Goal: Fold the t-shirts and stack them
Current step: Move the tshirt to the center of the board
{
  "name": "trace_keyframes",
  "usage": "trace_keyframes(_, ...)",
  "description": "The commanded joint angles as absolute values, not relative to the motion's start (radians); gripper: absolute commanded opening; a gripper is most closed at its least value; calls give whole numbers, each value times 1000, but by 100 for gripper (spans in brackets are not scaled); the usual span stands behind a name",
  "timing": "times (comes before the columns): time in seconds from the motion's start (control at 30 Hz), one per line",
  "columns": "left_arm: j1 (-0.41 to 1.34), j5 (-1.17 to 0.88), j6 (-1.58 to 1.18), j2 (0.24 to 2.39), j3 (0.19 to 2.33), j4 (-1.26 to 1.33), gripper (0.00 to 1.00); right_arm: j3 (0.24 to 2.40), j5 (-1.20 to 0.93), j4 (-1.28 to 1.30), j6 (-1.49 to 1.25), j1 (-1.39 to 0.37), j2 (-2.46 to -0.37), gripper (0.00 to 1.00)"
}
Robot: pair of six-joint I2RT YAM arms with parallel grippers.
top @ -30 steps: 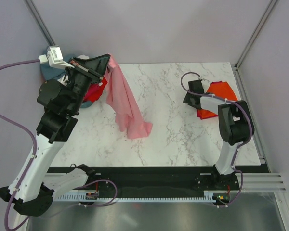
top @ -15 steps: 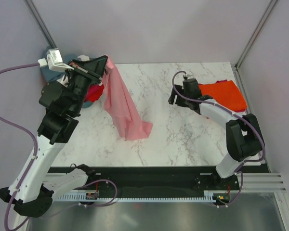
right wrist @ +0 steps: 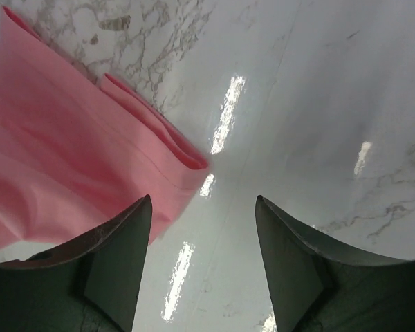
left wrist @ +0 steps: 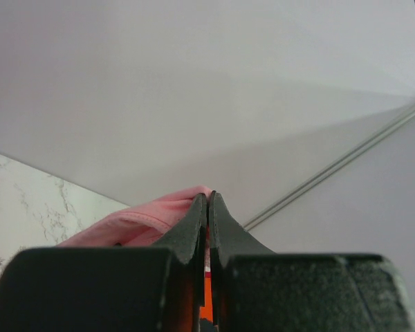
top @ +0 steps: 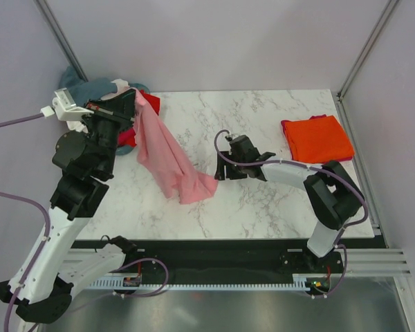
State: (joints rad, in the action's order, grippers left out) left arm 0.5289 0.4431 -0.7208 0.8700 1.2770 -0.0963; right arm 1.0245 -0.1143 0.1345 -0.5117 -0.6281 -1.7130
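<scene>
Right arm (top: 290, 171): swung from the folded orange t-shirt (top: 317, 138), at the surface's far right corner, to mid-surface. Right gripper (top: 217, 171): jaws parted, empty, just beside the low hem of the pink t-shirt (top: 167, 155). Left gripper (top: 133, 98): clenched on that shirt's upper edge, drawn slightly nearer; cloth trails down onto the surface. Judgement: orange finished, pink next, second grip wanted for spreading.
Walls (top: 228, 41): plain grey.
Surface (top: 263, 111): white marble.
Far left corner: heap of unfolded shirts (top: 83, 88).
</scene>
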Motion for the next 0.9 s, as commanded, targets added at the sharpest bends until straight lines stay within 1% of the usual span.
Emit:
trace_keyframes(0.0,528,512,-746,851,1276,-38,2,1071,-127,123,-520,-661,-1775,70)
trace_keyframes(0.2,526,534,-738,836,1272,-41,2,1092,-110,123,-537,-706,-1848,66)
trace_keyframes(0.33,526,540,-735,836,1269,-41,2,1111,-98,115,-551,-719,-1871,57)
trace_keyframes(0.37,526,540,-735,836,1270,-41,2,1114,-98,115,-551,-719,-1873,50)
trace_keyframes(0.43,526,545,-730,839,1270,-41,2,1130,-101,115,-552,-719,-1876,40)
trace_keyframes(0.47,526,546,-727,841,1272,-41,2,1135,-101,117,-549,-719,-1876,28)
trace_keyframes(0.5,526,552,-726,839,1272,-41,2,1147,-82,127,-546,-718,-1873,21)
trace_keyframes(0.53,526,561,-721,841,1270,-41,2,1167,-42,149,-534,-716,-1862,10)
trace_keyframes(0.57,526,561,-721,841,1267,-41,2,1167,-41,149,-525,-716,-1855,6)
trace_keyframes(0.6,526,577,-721,845,1264,-41,2,1195,18,187,-511,-704,-1845,2)
trace_keyframes(0.63,526,589,-722,848,1258,-38,2,1210,44,208,-500,-695,-1821,0)
trace_keyframes(0.7,526,633,-727,862,1243,-35,2,1245,109,259,-476,-669,-1789,0)
trace_keyframes(0.8,525,653,-724,911,1241,-37,2,1253,144,288,-471,-559,-1691,0)
trace_keyframes(0.87,522,646,-726,948,1249,-41,2,1227,161,294,-486,-503,-1588,0)
